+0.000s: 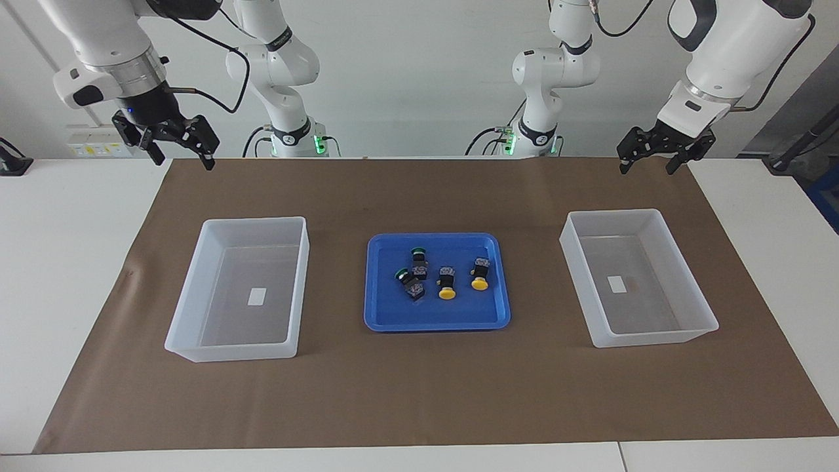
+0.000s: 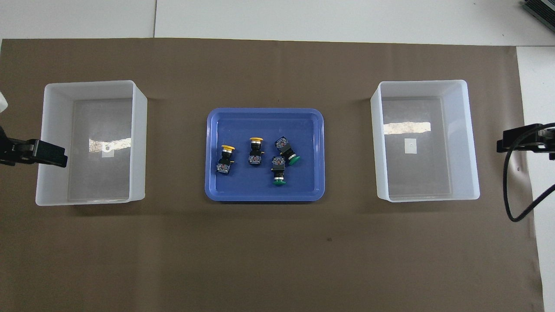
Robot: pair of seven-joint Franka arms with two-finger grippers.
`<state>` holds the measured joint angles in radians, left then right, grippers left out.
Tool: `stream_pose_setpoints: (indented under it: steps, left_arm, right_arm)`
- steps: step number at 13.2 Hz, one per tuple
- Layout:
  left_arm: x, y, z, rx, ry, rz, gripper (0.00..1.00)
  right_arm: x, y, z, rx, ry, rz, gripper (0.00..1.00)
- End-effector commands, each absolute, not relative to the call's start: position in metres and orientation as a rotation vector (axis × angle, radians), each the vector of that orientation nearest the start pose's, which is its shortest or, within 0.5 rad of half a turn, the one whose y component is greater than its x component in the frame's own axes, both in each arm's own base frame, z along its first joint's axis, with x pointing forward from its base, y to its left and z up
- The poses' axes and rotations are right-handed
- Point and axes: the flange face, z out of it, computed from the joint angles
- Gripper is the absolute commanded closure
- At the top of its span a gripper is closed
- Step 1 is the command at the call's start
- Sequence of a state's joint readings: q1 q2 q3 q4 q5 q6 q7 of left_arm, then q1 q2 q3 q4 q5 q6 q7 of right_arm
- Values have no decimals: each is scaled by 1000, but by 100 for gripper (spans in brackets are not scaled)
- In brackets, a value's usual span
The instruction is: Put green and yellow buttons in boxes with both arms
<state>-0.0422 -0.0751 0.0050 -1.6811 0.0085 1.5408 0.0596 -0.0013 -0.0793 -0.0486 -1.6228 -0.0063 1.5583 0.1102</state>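
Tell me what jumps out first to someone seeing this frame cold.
The blue tray at the middle of the brown mat draws the eye, holding two green buttons and two yellow buttons. An empty translucent box sits beside it toward each arm's end. The right gripper and left gripper wait raised near the two boxes.

Blue tray (image 1: 437,321). Two green caps (image 1: 417,250), two yellow caps (image 1: 447,294), black bodies. Translucent white boxes (image 1: 187,308), white labels (image 1: 257,296). Brown mat (image 1: 419,393) on white table (image 1: 65,216). Black claws (image 1: 180,154), white arms (image 1: 734,46).
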Motion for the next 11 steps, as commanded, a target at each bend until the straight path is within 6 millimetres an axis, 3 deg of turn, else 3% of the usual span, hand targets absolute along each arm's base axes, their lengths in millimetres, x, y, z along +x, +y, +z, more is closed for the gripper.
stream_pose_setpoints:
  steps: [1, 11]
  left_arm:
    - [518, -17, 613, -3141, 128, 84, 0]
    - [518, -24, 614, -3139, 149, 82, 0]
  right_arm:
    - [526, -26, 643, -3127, 286, 0, 0]
    - [528, -16, 639, -3128, 264, -22, 0]
